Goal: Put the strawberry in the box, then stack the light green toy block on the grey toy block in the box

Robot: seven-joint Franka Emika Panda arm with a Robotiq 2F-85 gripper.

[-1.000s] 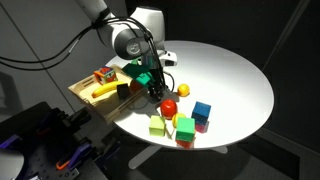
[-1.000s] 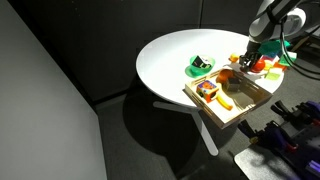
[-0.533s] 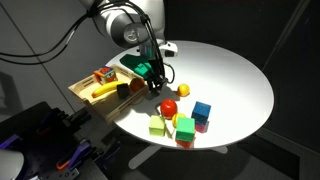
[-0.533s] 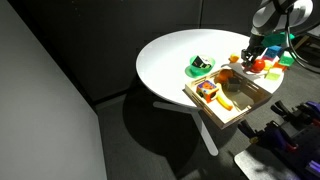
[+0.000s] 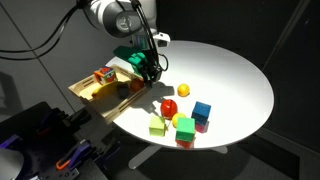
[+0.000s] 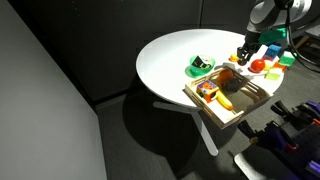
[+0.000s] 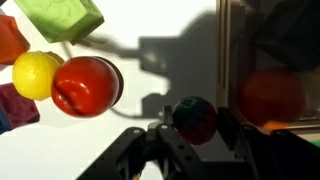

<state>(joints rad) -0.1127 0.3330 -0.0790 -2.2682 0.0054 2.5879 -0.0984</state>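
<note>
My gripper (image 5: pixel 150 72) is shut on the strawberry (image 7: pixel 195 116), a small dark red fruit held between the two fingers (image 7: pixel 163 135). In the wrist view it hangs just beside the wall of the light wooden box (image 7: pixel 222 40). In both exterior views the gripper (image 6: pixel 243 58) is above the table by the box's (image 5: pixel 88 92) edge. The light green block (image 5: pixel 185 130) sits at the table's front edge, near the blue cube (image 5: pixel 202 110). I can make out the grey block among the box's contents.
A bright red round fruit (image 5: pixel 169 106) and a yellow ball (image 5: pixel 180 120) lie near a yellow-green piece (image 5: pixel 157 126). A small yellow ball (image 5: pixel 183 90) lies further back. A green-and-white dish (image 6: pixel 202 67) stands by the box (image 6: pixel 250 106), which holds an orange fruit (image 6: pixel 226 75) and a banana (image 6: pixel 226 101).
The gripper has moved from beside the red round fruit toward the box, rising a little, with the strawberry held in it.
</note>
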